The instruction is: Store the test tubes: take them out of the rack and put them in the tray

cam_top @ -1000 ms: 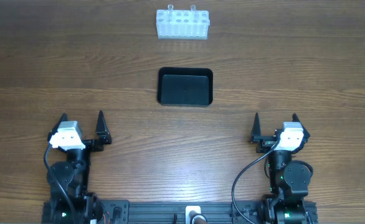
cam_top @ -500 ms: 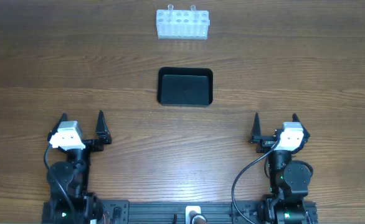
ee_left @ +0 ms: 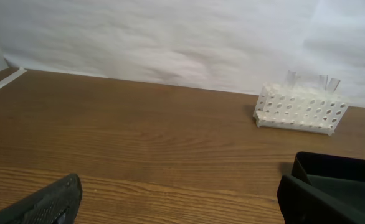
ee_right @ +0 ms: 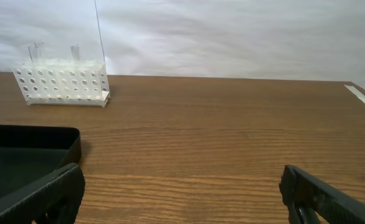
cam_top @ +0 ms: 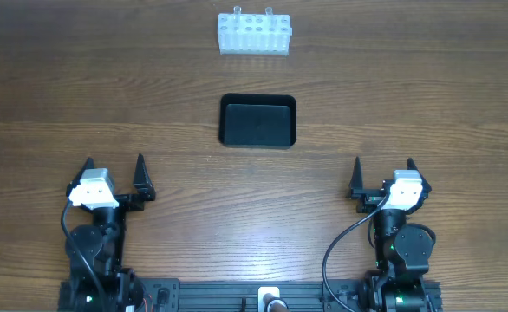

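A white perforated rack [cam_top: 254, 35] stands at the far middle of the wooden table, with clear test tubes [cam_top: 236, 12] [cam_top: 269, 11] upright in it. The rack also shows in the left wrist view [ee_left: 301, 109] and the right wrist view [ee_right: 63, 83]. A black tray [cam_top: 258, 120] lies between the rack and the arms and holds nothing. My left gripper [cam_top: 114, 163] is open near the table's front left. My right gripper [cam_top: 382, 165] is open near the front right. Both are far from the rack and hold nothing.
A white backdrop [ee_left: 170, 37] rises behind the table's far edge. Strips of pale tape [ee_right: 363, 99] mark the table's side edges. Bare wood surrounds the tray and the rack.
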`<control>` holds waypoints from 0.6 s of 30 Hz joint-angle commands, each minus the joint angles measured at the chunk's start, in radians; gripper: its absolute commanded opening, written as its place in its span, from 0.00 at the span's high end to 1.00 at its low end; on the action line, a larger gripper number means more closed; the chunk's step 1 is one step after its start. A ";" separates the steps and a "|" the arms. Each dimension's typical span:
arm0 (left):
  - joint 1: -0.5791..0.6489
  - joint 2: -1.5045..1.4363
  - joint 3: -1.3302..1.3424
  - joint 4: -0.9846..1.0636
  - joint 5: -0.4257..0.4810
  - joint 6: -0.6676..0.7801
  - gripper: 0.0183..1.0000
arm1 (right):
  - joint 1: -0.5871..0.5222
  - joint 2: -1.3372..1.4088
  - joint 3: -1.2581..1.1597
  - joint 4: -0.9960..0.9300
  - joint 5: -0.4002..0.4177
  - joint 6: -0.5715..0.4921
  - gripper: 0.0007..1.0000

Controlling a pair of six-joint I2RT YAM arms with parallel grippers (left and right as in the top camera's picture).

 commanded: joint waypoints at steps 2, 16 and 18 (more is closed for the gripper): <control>0.005 0.000 -0.004 -0.002 0.013 0.015 0.00 | -0.008 -0.010 -0.005 -0.005 -0.011 0.003 0.01; -0.106 0.307 0.315 -0.098 0.013 0.015 0.00 | -0.008 -0.010 -0.005 -0.004 -0.011 0.003 0.01; -0.132 0.362 0.377 -0.139 0.013 0.015 0.00 | -0.008 -0.010 -0.005 -0.005 -0.011 0.003 0.01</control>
